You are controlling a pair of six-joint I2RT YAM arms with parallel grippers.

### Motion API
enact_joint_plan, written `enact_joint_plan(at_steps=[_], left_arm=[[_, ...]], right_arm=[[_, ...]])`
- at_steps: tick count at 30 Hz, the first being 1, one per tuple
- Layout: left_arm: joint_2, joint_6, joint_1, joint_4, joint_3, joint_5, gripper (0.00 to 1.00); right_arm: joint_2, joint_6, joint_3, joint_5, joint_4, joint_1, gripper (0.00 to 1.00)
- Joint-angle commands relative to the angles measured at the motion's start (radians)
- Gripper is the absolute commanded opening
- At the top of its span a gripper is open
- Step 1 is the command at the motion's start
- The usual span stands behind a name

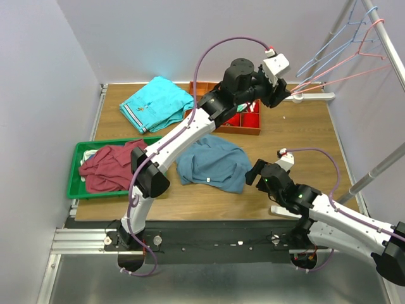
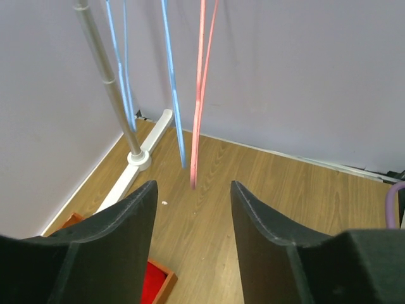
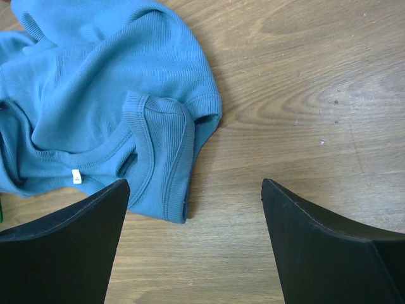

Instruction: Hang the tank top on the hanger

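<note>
Fingers (image 2: 120, 240) of left gripper (image 2: 193, 190): about half open, nothing held. Fingers (image 3: 69, 247) of right gripper (image 3: 194, 190): spread wide, empty, poised low over table (image 3: 316, 95).

Location of hanger (image 2: 197, 126): hung at far right corner of workspace, near rack pole (image 2: 111, 82), just beside light blue hanger (image 2: 174, 95). Not to be confused with the latter.

Governing relation, left arm:
- Pink wire directly ahead of left gripper, lower tip centred on the gap between the fingers.
- No contact yet; wire beyond the fingertips, not between them.
- Long axis of wire near vertical in left wrist view, roughly square to the closing line of the fingers.
- Left arm clearly the nearer to hanger.

Location of tank top (image 1: 212, 163): crumpled on table at centre, well apart from hanger.

Governing relation, right arm:
- Cloth mostly up and to the left of the finger gap in right wrist view.
- Ribbed armhole edge nearest, just beside the left-hand fingertip, partly in line with the gap.
- Right arm the nearer to tank top.

Judged step: reach for hanger, garment not yet lifted. Judged need: short forward advance of left gripper before closing on the wire.
</note>
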Motion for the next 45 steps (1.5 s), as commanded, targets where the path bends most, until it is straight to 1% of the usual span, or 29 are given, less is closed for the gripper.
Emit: enact_joint_plan(at_steps=[1, 5, 11, 16, 24, 27, 28, 32, 35, 37, 39, 40, 43, 45], left_arm=[[0.042, -0.04, -0.003, 0.059, 0.038, 0.038, 0.61], [0.063, -0.058, -0.003, 0.107, 0.048, 0.031, 0.63], [0.117, -0.075, -0.015, 0.116, 0.105, 0.034, 0.62], [0.143, -0.086, -0.023, 0.141, 0.107, 0.024, 0.62], [0.181, -0.086, -0.035, 0.171, 0.122, -0.006, 0.59], [0.191, -0.089, -0.034, 0.187, 0.122, -0.023, 0.55], [0.194, -0.088, -0.035, 0.194, 0.122, -0.034, 0.51], [0.191, -0.089, -0.041, 0.207, 0.116, -0.057, 0.4], [0.195, -0.083, -0.047, 0.234, 0.119, -0.08, 0.34], [0.197, -0.08, -0.046, 0.239, 0.125, -0.086, 0.29], [0.201, -0.08, -0.049, 0.243, 0.127, -0.088, 0.25], [0.201, -0.081, -0.047, 0.245, 0.127, -0.088, 0.2], [0.201, -0.078, -0.05, 0.249, 0.128, -0.086, 0.13], [0.203, -0.071, -0.055, 0.249, 0.13, -0.088, 0.11]], right_arm=[[0.008, -0.005, 0.006, 0.035, 0.0, 0.007, 0.93], [0.008, -0.006, 0.007, 0.037, -0.009, 0.007, 0.93], [0.0, -0.006, 0.006, 0.04, -0.02, 0.006, 0.93], [-0.002, -0.009, 0.006, 0.035, -0.022, 0.006, 0.93], [-0.017, -0.006, 0.003, 0.038, -0.043, 0.007, 0.93], [-0.025, -0.003, 0.003, 0.041, -0.054, 0.006, 0.93], [-0.026, -0.003, 0.003, 0.043, -0.058, 0.007, 0.93], [-0.04, 0.0, -0.001, 0.05, -0.069, 0.007, 0.93], [-0.04, 0.0, -0.001, 0.049, -0.071, 0.007, 0.93], [-0.04, 0.0, 0.003, 0.05, -0.074, 0.006, 0.93], [-0.037, 0.0, 0.007, 0.052, -0.078, 0.007, 0.93], [-0.037, 0.002, 0.009, 0.054, -0.081, 0.007, 0.93], [-0.041, 0.0, 0.009, 0.054, -0.081, 0.006, 0.93], [-0.041, 0.0, 0.01, 0.055, -0.083, 0.007, 0.93]])
